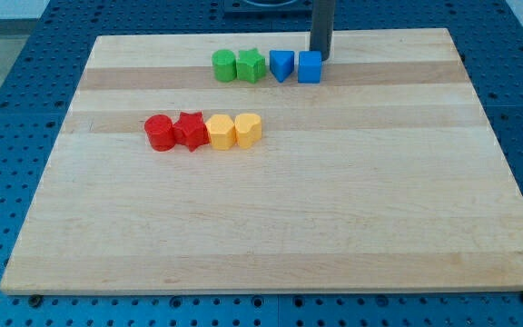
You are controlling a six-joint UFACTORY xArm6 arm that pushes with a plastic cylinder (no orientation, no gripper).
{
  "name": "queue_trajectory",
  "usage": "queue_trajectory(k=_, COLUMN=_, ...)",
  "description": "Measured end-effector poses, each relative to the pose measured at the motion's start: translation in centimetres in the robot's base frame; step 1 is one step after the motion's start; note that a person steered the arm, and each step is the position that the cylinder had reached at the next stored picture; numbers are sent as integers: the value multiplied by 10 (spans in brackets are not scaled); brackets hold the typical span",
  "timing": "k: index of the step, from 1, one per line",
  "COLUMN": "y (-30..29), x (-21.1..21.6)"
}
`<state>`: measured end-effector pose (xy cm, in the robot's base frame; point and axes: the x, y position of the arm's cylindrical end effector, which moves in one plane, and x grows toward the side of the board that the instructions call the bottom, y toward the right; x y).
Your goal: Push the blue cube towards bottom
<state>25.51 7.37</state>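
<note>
Blue cube [310, 66] sits near the bench [271, 236] top edge, right end of a row with blue wedge-like block [281, 64], green star [251, 64], green cylinder [224, 64]; my tip [321, 56] stands just behind the cube's upper right, touching or nearly so; no hand on this rig, only a rod, so nothing to spread or pinch; push looks barely begun; whole run toward bottom edge remains.
</note>
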Motion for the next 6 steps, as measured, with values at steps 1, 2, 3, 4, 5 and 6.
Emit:
queue_trajectory(k=1, y=-2, x=9)
queue_trajectory(k=2, y=-4, x=18)
queue_trajectory(k=3, y=-4, x=31)
queue_trajectory(k=4, y=-4, x=43)
queue_trajectory(k=5, y=-4, x=40)
queue_trajectory(k=6, y=-4, x=13)
